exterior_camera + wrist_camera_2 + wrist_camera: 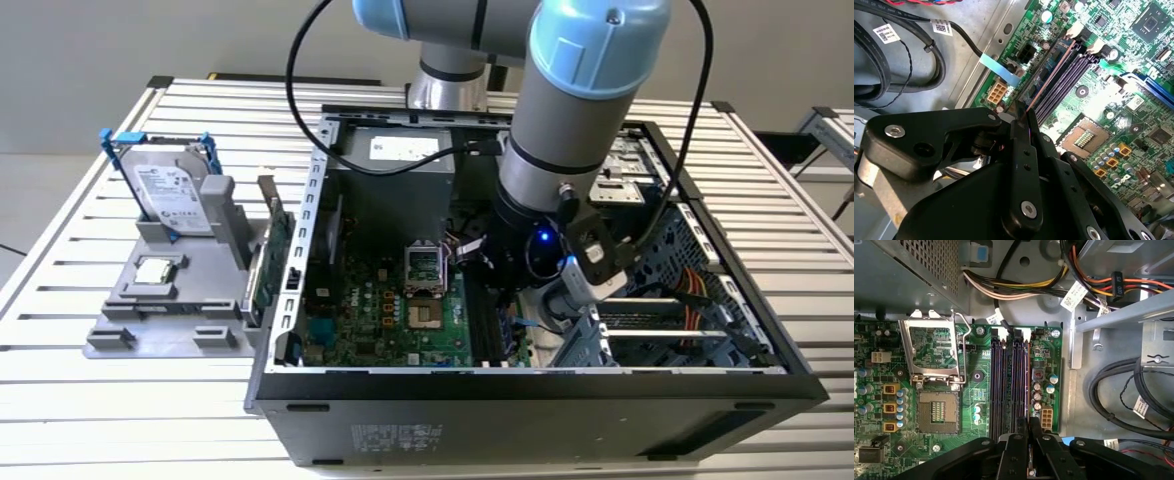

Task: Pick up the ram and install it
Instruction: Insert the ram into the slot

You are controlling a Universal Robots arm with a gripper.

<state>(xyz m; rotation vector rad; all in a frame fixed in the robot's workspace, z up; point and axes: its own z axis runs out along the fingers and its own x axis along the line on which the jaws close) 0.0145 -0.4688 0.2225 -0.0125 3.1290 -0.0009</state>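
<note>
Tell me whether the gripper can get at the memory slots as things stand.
Probably yes. The gripper, shut on the memory stick, hangs just above the memory slots inside the open case. Nothing lies across them, and the cables lie beyond their far end.

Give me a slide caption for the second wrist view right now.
Tool holding the ram edge-on, aligned along the memory slots near the edge of the green motherboard.
</note>
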